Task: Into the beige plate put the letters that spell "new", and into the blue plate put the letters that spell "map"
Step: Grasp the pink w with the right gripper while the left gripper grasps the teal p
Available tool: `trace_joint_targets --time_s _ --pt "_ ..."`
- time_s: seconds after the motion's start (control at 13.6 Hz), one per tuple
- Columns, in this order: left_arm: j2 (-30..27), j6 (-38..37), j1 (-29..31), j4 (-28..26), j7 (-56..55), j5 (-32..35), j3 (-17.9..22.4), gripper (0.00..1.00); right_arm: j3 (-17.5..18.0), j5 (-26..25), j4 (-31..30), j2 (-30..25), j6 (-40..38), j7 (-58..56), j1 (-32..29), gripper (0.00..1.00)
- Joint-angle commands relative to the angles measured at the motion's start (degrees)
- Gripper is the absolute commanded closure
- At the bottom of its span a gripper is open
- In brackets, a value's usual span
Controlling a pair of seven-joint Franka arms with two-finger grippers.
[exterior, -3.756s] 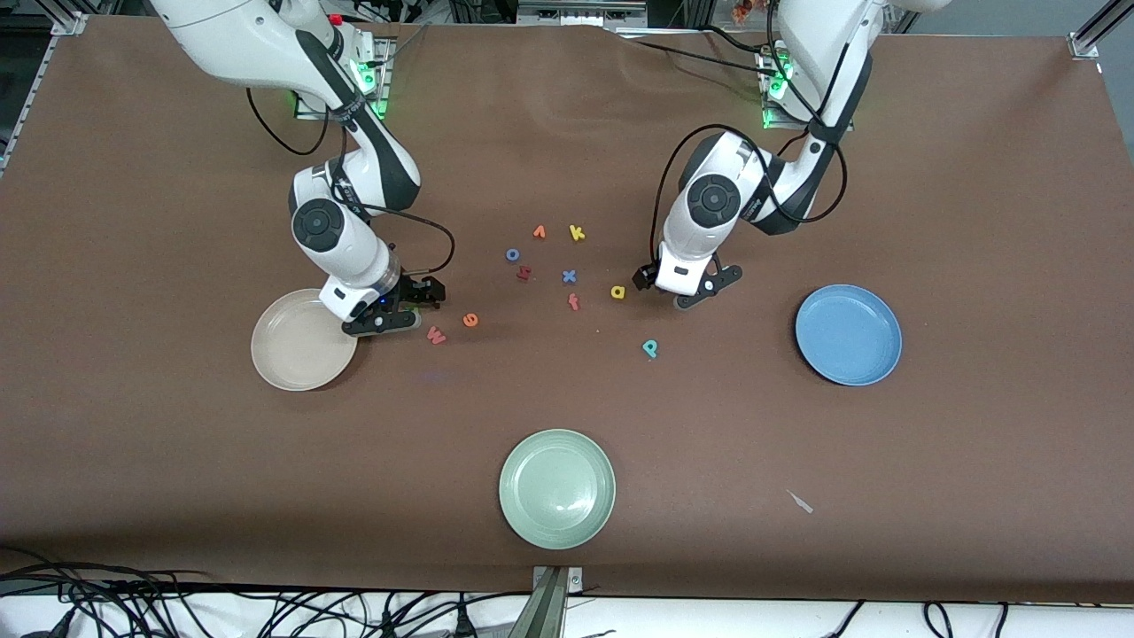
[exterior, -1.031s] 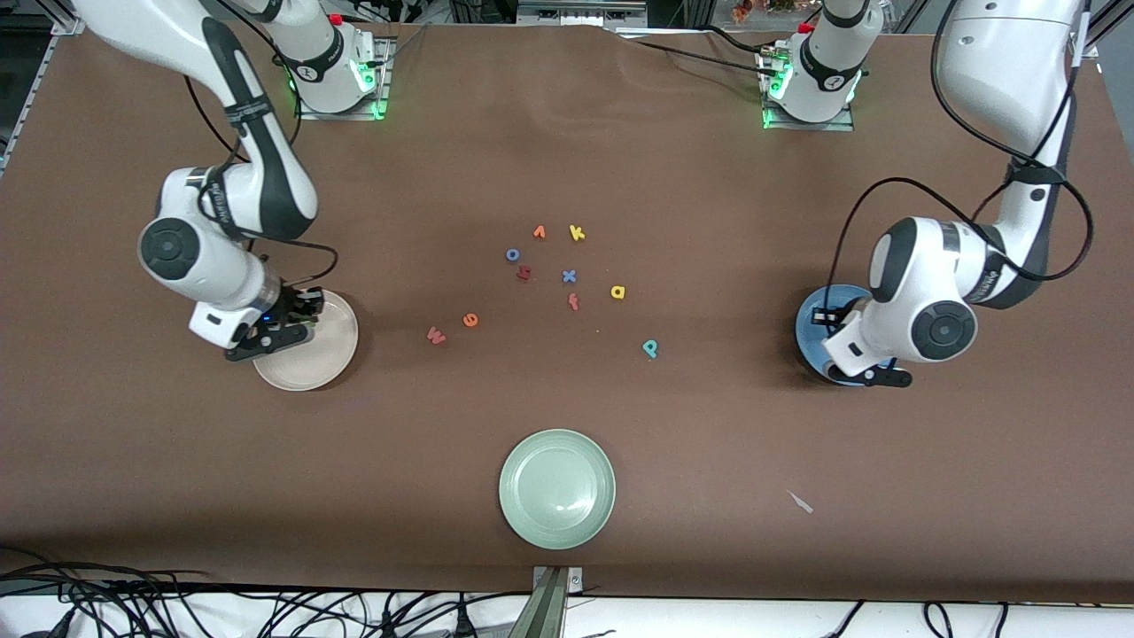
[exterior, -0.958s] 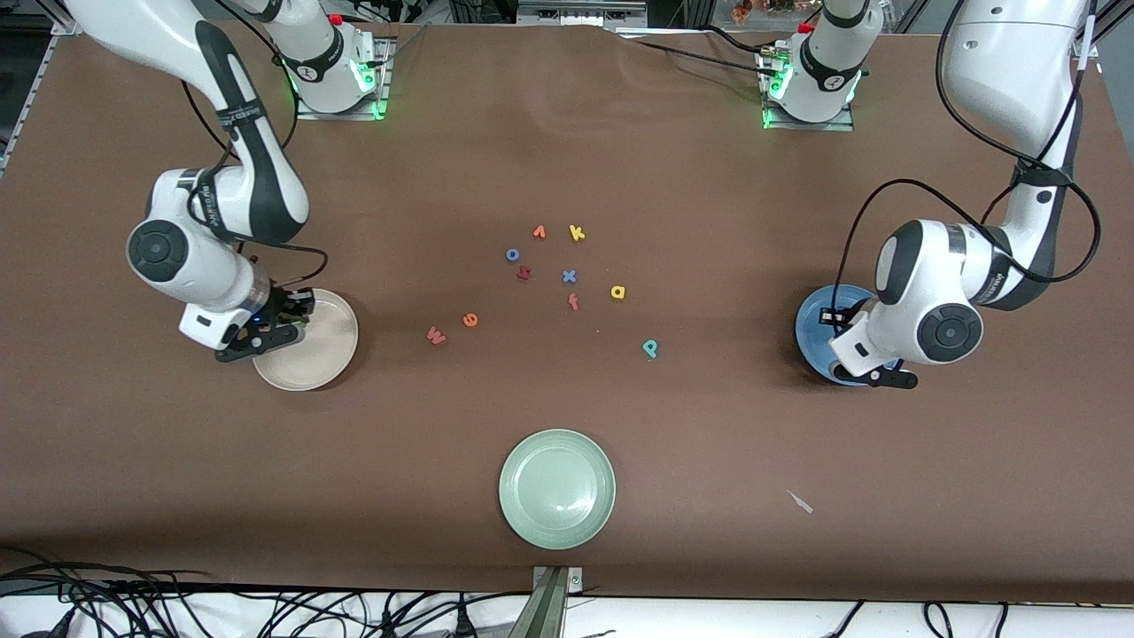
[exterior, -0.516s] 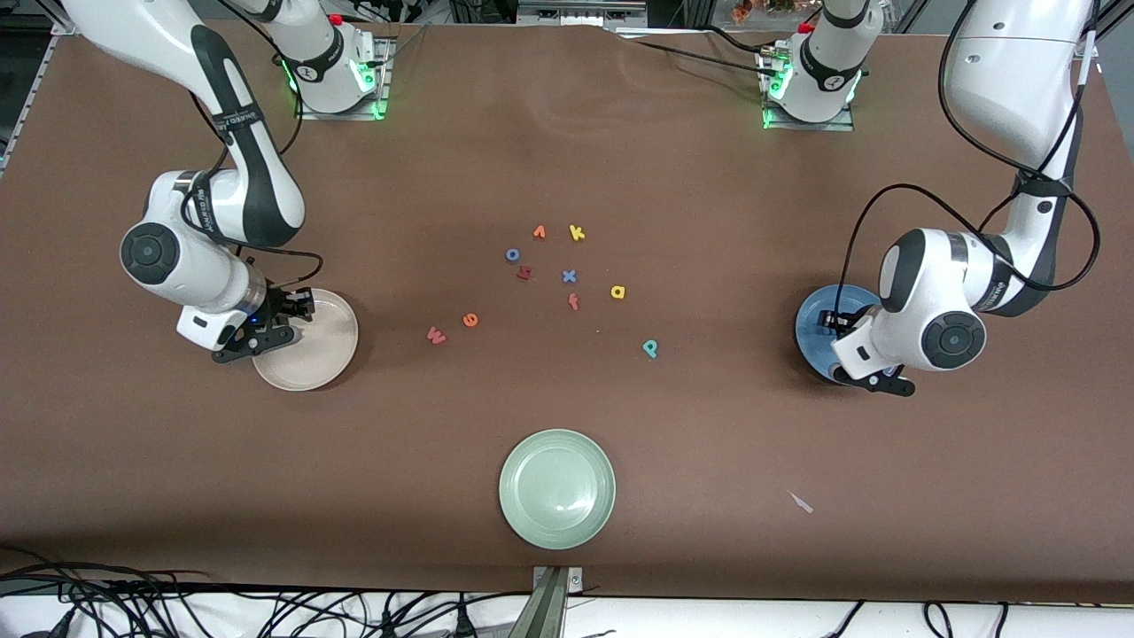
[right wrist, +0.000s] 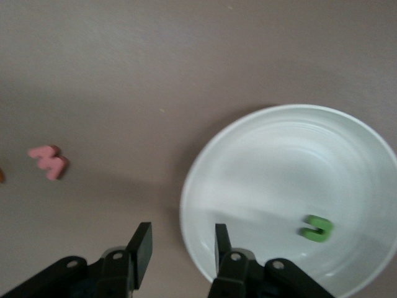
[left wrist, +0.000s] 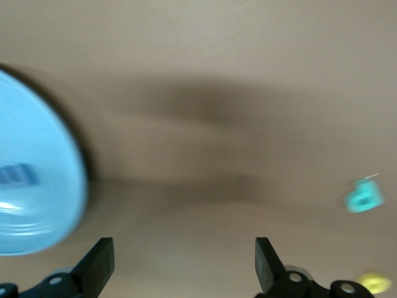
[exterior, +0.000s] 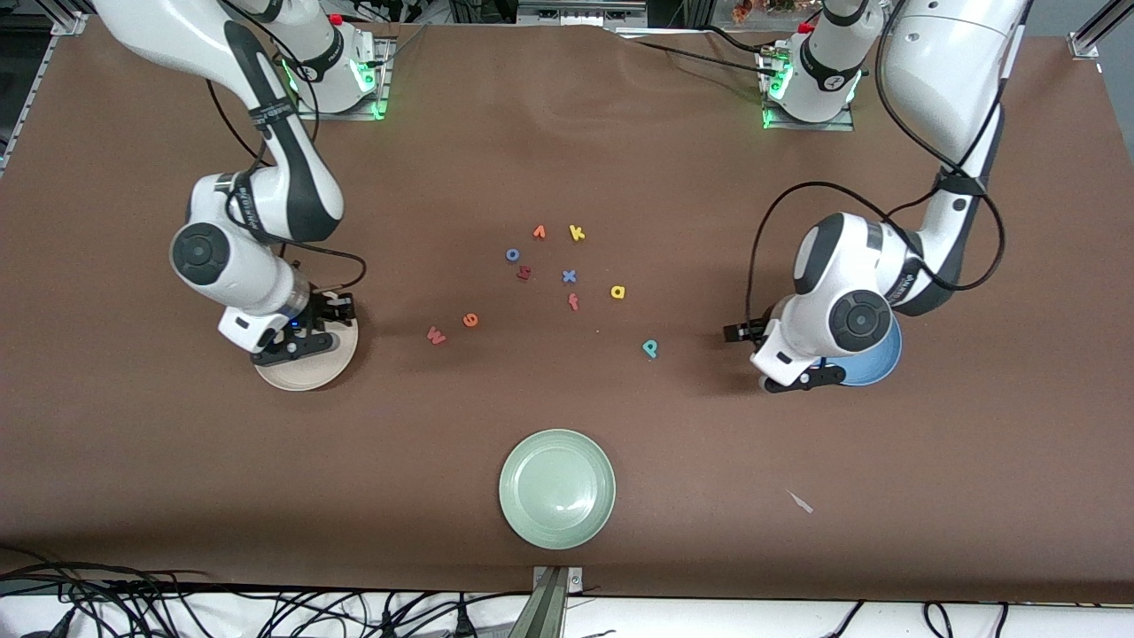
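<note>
Left claw spread wide, holding nothing, touching nothing. Hanging over bare brown bench just beside the blue plate, on the side of that plate toward the right arm's end. In the plate, a blue m, lying flat. On from the claw toward the right arm's end, a teal p, flat, reading right way up from the front camera, stem pointing toward it. A little farther off, a yellow a, also flat.

Right claw parted only narrowly, empty between the fingers. Hanging over the rim of the beige plate, at the side toward the left arm's end. Inside the plate, well apart from the claw, a green n, lying flat. Out on the bench toward the left arm's end, a pinkish-red w and an orange e, just beside each other, both flat.

Nearest the front camera, between the two claws, a pale green plate. Farther from the camera, in a loose cluster mid-bench: orange-red f, blue x, dark red letter, yellow k.

Brown cloth-like cover, slightly rippled. Black cables along the near edge.
</note>
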Motion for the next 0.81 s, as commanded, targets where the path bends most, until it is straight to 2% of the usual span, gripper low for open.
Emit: trace_joint_targets --time_s 0.0,0.22,0.29,0.37,0.52,0.59,0.74 --pt "3.1 5.7 -3.5 2.3 -7.3 -2.7 0.3 0.0 2.8 1.1 5.4 5.2 1.1 6.4 0.0 0.5" --pt "6.6 14.1 -8.0 2.4 -17.5 -2.0 0.4 0.0 6.1 1.0 6.9 8.4 5.5 14.7 1.1 0.48" --pt "7.3 14.9 -8.5 2.5 -19.1 -2.0 0.5 0.0 6.1 1.0 6.9 9.2 7.2 16.0 2.6 0.47" --pt "7.7 14.9 -9.1 2.7 -20.5 -2.1 0.5 0.0 6.2 1.0 6.9 10.1 9.3 16.9 3.8 0.43" --pt "10.7 15.0 -11.1 6.6 -24.5 -1.8 0.7 0.0 6.1 0.9 7.1 11.8 12.5 18.9 5.9 0.42" --pt "12.7 15.0 -12.5 8.9 -26.7 -1.4 1.0 0.0 6.1 0.8 7.1 12.0 12.8 19.3 6.4 0.4" --pt "13.6 15.0 -13.3 10.0 -29.0 0.6 1.0 0.0 6.1 0.5 6.8 12.3 12.9 19.4 6.6 0.39"
